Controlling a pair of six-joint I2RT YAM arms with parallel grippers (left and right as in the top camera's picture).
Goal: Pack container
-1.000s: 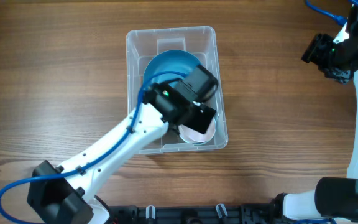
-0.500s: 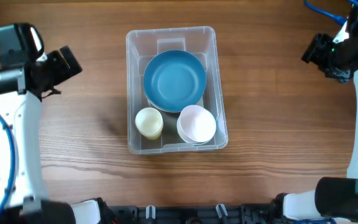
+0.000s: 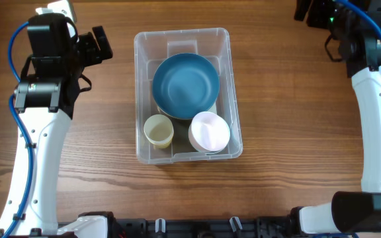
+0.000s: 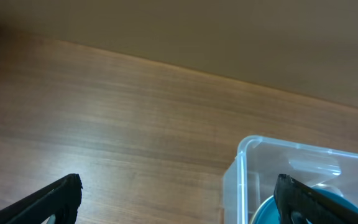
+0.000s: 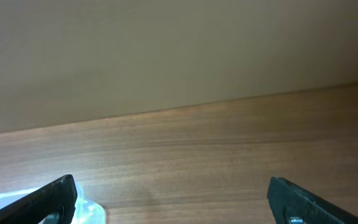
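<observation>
the wooden table fills the overhead view. the left arm runs up the 9 o'clock side and the right arm up the 3 o'clock side. a second ago the left arm reached across into the bin, over its 5 o'clock corner; it has since swung out, and its head now sits at 10 o'clock from the bin, well apart from it. the right arm has also drawn back, toward the 1 o'clock corner of the frame.

the container stands at the table's centre, long side running 12 to 6. inside it, the blue bowl takes the 12 o'clock half, the white cup sits at 5 o'clock and the cream cup at 7 o'clock, both mouth up and just beside the bowl.

the left gripper has its fingers spread wide with mostly bare wood and the bin's corner in view between them; the right gripper is spread the same way, holding nothing.

with both arms pulled clear, three items in the bin and no loose item visible on the wood, the packing looks finished or close to it.
</observation>
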